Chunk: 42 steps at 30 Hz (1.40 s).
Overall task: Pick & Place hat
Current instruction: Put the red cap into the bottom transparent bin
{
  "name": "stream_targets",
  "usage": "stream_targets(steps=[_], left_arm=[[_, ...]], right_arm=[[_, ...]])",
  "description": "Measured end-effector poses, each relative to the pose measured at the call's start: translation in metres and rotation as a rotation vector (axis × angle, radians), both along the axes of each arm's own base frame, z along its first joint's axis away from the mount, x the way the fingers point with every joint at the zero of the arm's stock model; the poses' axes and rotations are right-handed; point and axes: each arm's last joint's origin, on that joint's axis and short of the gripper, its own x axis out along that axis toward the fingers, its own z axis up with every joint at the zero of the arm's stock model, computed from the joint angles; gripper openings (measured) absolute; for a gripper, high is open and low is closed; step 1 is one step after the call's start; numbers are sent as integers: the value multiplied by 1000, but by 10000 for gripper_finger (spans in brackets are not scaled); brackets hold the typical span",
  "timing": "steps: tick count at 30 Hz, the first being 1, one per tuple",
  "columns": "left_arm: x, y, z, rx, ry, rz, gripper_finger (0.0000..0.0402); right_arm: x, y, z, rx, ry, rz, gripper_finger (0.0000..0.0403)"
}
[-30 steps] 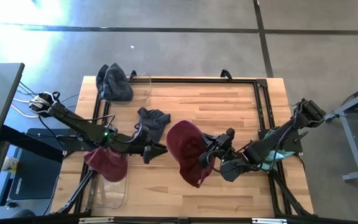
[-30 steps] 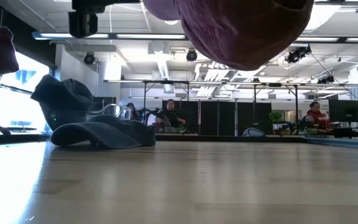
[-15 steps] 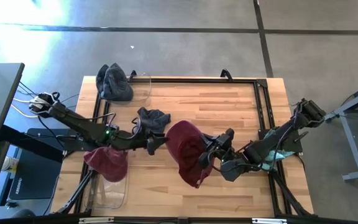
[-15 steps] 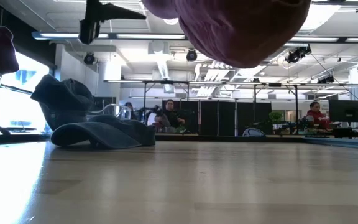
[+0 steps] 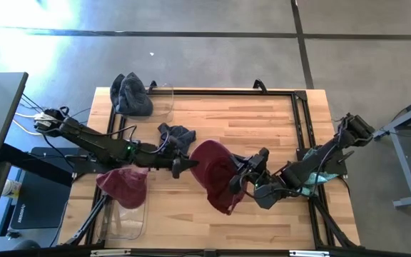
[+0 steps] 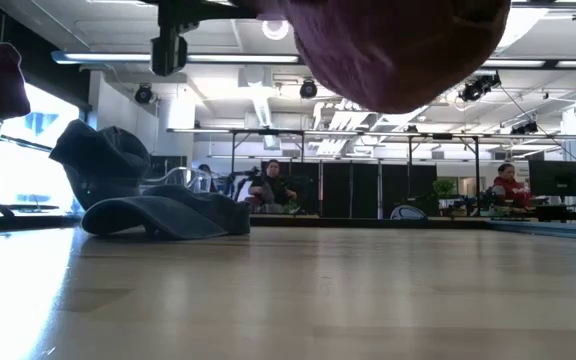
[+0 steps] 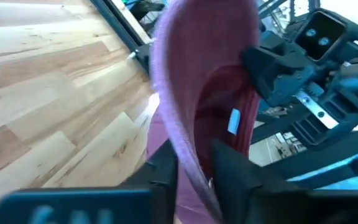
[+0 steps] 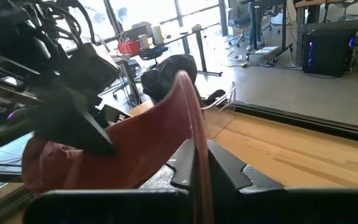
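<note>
A maroon hat [image 5: 212, 171] hangs above the middle of the table between my two grippers; in the low view its crown [image 6: 398, 50] hangs far above the wood. My right gripper [image 5: 240, 182] is shut on its right side. My left gripper [image 5: 191, 166] has come in level from the table's left and is still closing on the opposite rim. A grey hat [image 5: 177, 135] lies flat on the table just beyond the left gripper. My left gripper has the hat's rim [image 7: 188, 158] between its two fingers, not yet pinched, one finger on the pale outer side and one on the red inside. The fingers come in level from the table's left. The hat is lifted clear of the table, its opening turned sideways. My right gripper pinches the rim's opposite side [image 8: 194, 146] between its two fingers, the cloth edge running up out of the gap. It comes in nearly level from the table's right. The hat hangs clear of the table and sags away toward the left arm [image 8: 73, 118].
A clear bin [image 5: 155, 100] at the far left corner holds a dark grey hat [image 5: 130, 93]. Another clear bin [image 5: 123, 218] at the near left edge holds a second maroon hat [image 5: 123, 187]. A black frame [image 5: 302, 121] edges the table. People sit in the room beyond.
My left gripper has gone slightly toward the table's right, from just left of the hanging hat to its left rim, and its fingers are drawing together on that rim. The hat and my right gripper have kept their place.
</note>
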Motion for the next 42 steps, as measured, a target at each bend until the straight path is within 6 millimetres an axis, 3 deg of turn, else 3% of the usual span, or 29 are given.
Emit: stream_targets(steps=[4,7,12,15,19,25,29,36,42], left_arm=[[0,5,-4,-13,39,29,10],[-4,14,-7,-146,123,8,12],[-4,40,-24,-243,314,-14,5],[0,61,-32,-276,362,25,3],[-2,87,-35,-254,390,114,2],[-9,117,-41,-215,457,191,2],[-16,128,-46,-202,527,212,1],[-19,130,-55,-212,612,180,1],[-17,130,-51,-210,616,151,1]], right_arm=[[3,-2,-2,-20,87,88,50],[-1,-8,4,-1,186,261,77],[-23,-27,26,234,252,524,133],[-34,-33,27,347,346,657,158],[-36,-24,22,342,451,849,160],[-11,-4,-16,218,613,988,118],[9,0,-55,121,778,1031,80],[43,-21,-109,-100,953,932,39],[63,-49,-122,-180,956,884,30]])
